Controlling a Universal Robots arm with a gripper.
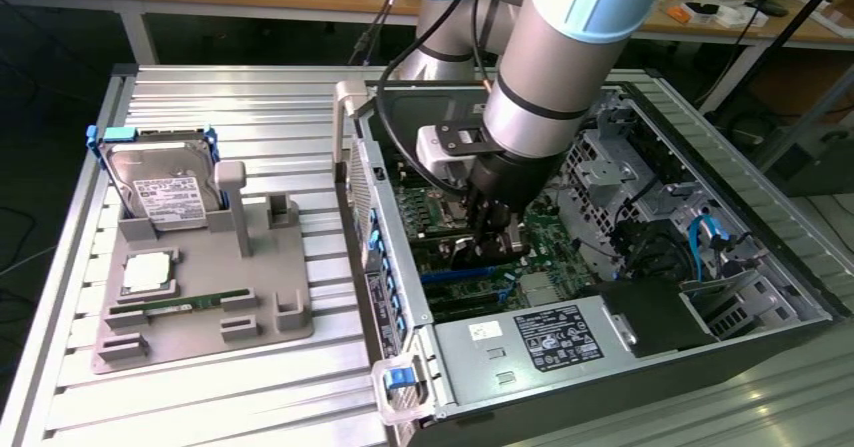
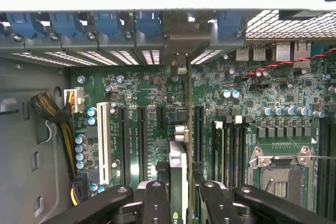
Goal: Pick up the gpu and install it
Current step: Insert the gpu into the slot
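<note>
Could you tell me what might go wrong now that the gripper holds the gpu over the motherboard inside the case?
1. The gpu hangs edge-on between black expansion slots; slightly off line, it may strike the motherboard beside a slot.
2. Its bracket end sits close to the rear slot frame and could catch there.
3. The gripper holds only the card's top edge, so pushing might tilt it.

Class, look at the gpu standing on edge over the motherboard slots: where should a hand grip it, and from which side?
Pinch the gpu by its free long edge, across both flat faces, coming in from the case's open side. It is thin and stands edge-on to the slots; the hand grips it that way.
</note>
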